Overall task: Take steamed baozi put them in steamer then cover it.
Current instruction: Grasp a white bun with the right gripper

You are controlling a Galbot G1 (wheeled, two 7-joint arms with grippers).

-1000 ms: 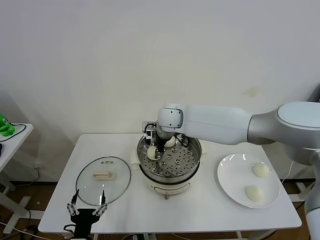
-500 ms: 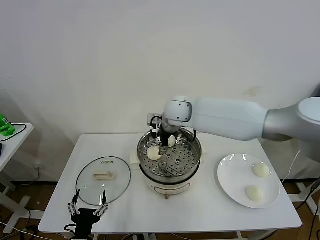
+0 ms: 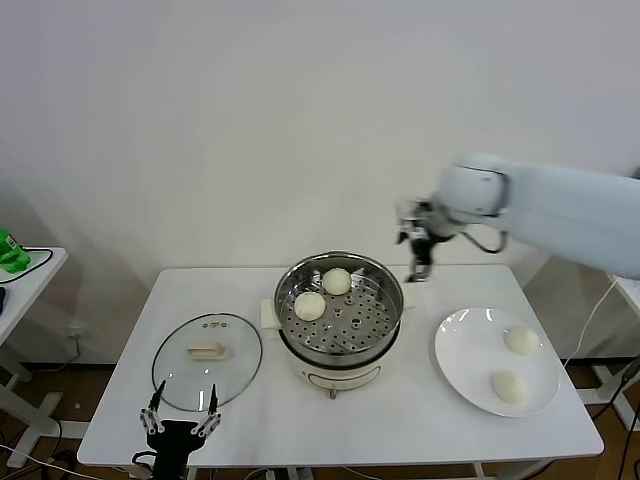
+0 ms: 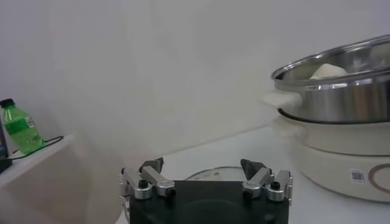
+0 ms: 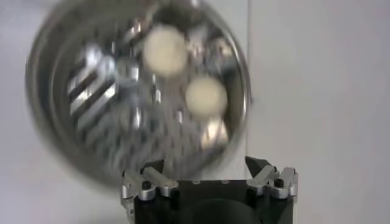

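Note:
The steel steamer [image 3: 340, 352] on its white base stands mid-table with two baozi on the tray, one at the back [image 3: 337, 281] and one at the left [image 3: 309, 305]. Two more baozi [image 3: 522, 341] [image 3: 510, 386] lie on the white plate [image 3: 455, 368] at the right. The glass cover [image 3: 207, 359] lies flat left of the steamer. My right gripper [image 3: 418, 262] is open and empty, raised above the table between steamer and plate. Its wrist view shows the steamer [image 5: 73, 152] and both buns [image 5: 164, 50] [image 5: 206, 95] below my right gripper [image 5: 209, 167]. My left gripper [image 3: 181, 407] is open, parked at the front edge by the cover.
A side table [image 3: 25, 275] with a green object [image 3: 10, 252] stands at the far left. The left wrist view shows my left gripper [image 4: 204, 167], a green bottle [image 4: 19, 126], and the steamer's wall [image 4: 341, 103].
My right gripper let go of a baozi at the tray's left side, lifted out of the steamer and swung right toward the plate. The left arm has barely moved.

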